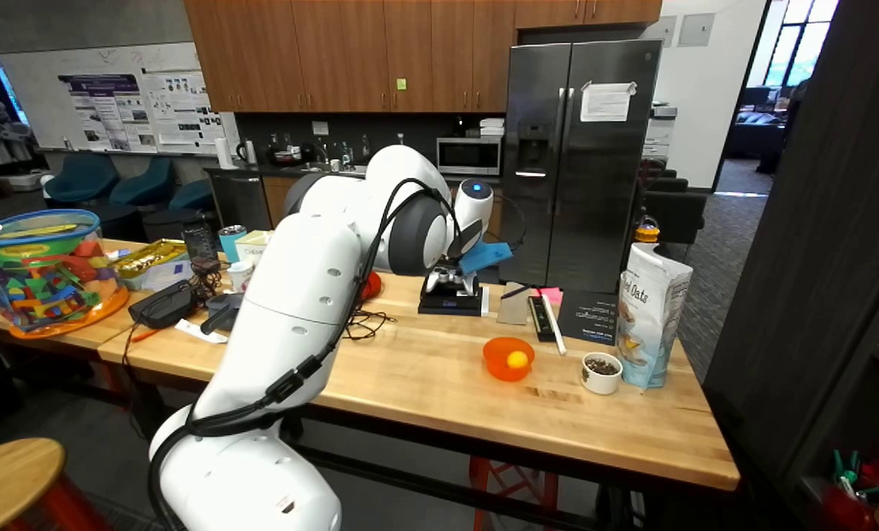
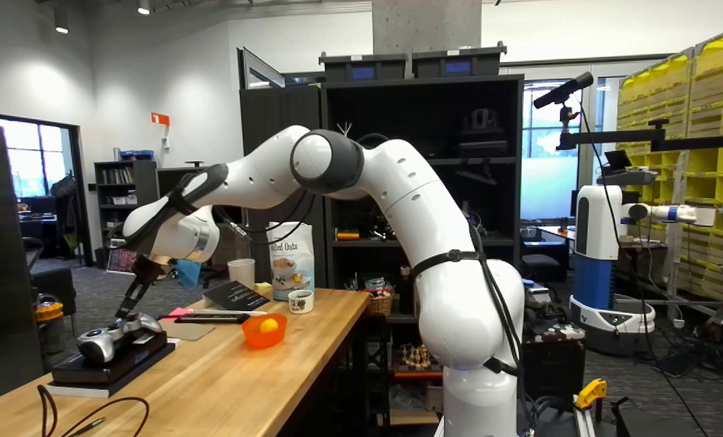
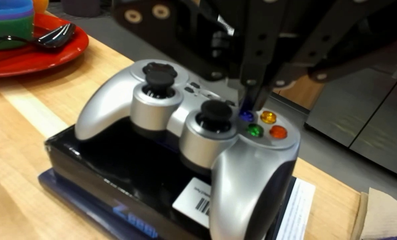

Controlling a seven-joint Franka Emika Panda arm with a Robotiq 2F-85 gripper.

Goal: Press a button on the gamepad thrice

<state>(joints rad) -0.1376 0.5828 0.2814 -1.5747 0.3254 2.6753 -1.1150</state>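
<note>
The gamepad is silver with black sticks and sits on a black box (image 3: 125, 163). It shows in the wrist view (image 3: 185, 111) and in both exterior views (image 1: 452, 279) (image 2: 119, 331). Its right side has a blue button (image 3: 246, 116), a yellow button (image 3: 268, 117), a green button (image 3: 255, 130) and an orange button (image 3: 278, 132). My gripper (image 3: 251, 105) is shut and empty, pointing down, with its fingertips at the blue button's far edge. I cannot tell whether they touch it. The gripper also shows over the gamepad in an exterior view (image 2: 122, 312).
A red plate (image 3: 52, 61) with cups and a spoon is beside the gamepad. A cardboard piece (image 3: 385, 213) lies on its other side. An orange bowl (image 1: 508, 376) with a ball, a white cup (image 1: 600, 382) and an oats bag (image 1: 650, 317) stand on the table. Black cables (image 1: 366, 323) lie nearby.
</note>
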